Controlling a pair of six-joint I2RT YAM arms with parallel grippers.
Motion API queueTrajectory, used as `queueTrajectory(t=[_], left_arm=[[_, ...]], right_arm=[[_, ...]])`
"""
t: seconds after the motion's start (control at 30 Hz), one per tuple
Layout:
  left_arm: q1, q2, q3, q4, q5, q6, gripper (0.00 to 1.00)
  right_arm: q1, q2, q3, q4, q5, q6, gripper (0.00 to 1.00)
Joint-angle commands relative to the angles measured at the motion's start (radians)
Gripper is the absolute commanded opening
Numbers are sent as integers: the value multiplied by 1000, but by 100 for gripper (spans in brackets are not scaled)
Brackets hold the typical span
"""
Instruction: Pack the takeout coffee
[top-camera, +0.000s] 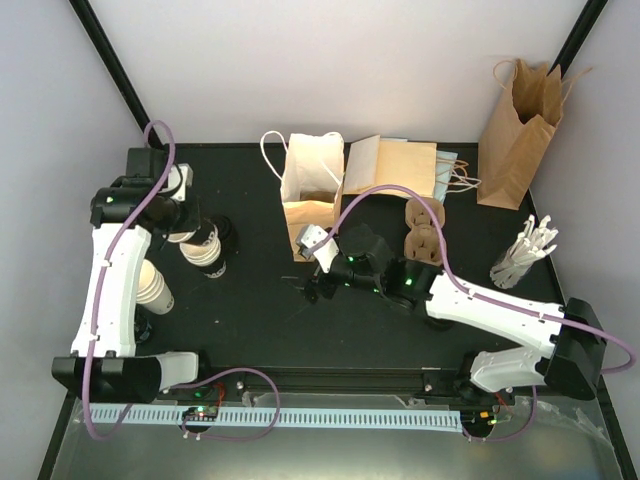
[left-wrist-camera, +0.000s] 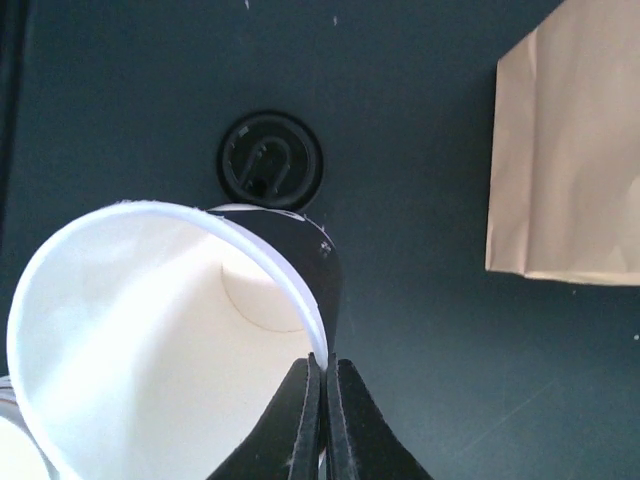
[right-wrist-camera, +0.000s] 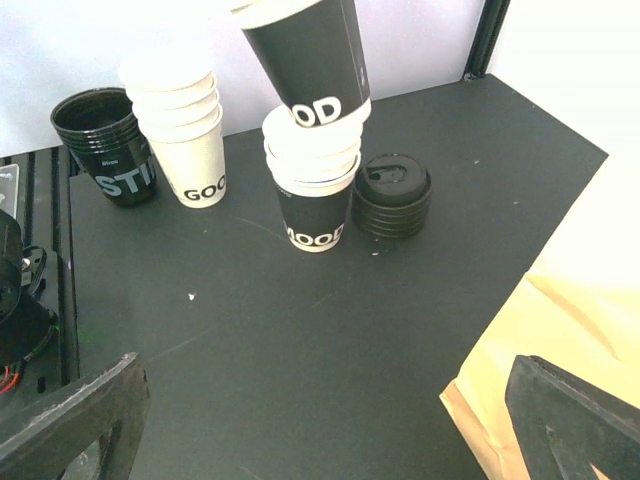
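So over on the left, the left gripper (left-wrist-camera: 322, 368) is pinching fully closed on the rim of a black cup (right-wrist-camera: 308, 60), one finger inside the white interior and one outside. It's hanging the cup mouth-up but leaning a bit, just above the mixed stack (right-wrist-camera: 316, 195) of black and white cups. No lid on it yet. Further left, a white stack (right-wrist-camera: 185, 135) and a black stack (right-wrist-camera: 100, 145) are sitting out of the way. The bit that matters: the lid stack (right-wrist-camera: 395, 195) is sitting just right of the mixed stack, close by the held cup, so I'm guessing a lid is coming next, and the left arm is way nearer to it. Moving right across the black table (top-camera: 260, 330), the open bag (top-camera: 310, 195) is standing mid-table. The right gripper (right-wrist-camera: 325, 430) is hovering just in front of it, jaws spread wide and holding nothing. Past that, cardboard cup carriers (top-camera: 425, 230) and a standing bag (top-camera: 518, 125) are sitting clear of everything.
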Motion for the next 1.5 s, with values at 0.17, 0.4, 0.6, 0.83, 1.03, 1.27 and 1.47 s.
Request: queueTrajectory(t=[0.17, 0.4, 0.6, 0.83, 1.03, 1.27, 1.47], left_arm=[[-12, -83, 124, -86, -1, -15, 2], [-242, -173, 25, -43, 84, -109, 1], [-486, -251, -174, -18, -34, -240, 1], [-793, -279, -312, 88, -141, -425, 2], [-1035, -149, -293, 136, -269, -515, 1], [-1153, 48, -228, 187, -356, -498, 2], [-1184, 210, -191, 237, -411, -463, 2]], right_arm=[[-3, -80, -10, -41, 61, -1, 100], [-4, -185, -55, -122, 142, 76, 100], [-5, -259, -79, -261, 215, 178, 100], [-20, -265, -102, -389, 264, 323, 100], [-64, -287, -134, -449, 285, 454, 100], [-168, -319, -163, -511, 270, 571, 100], [-192, -336, -178, -516, 264, 591, 100]])
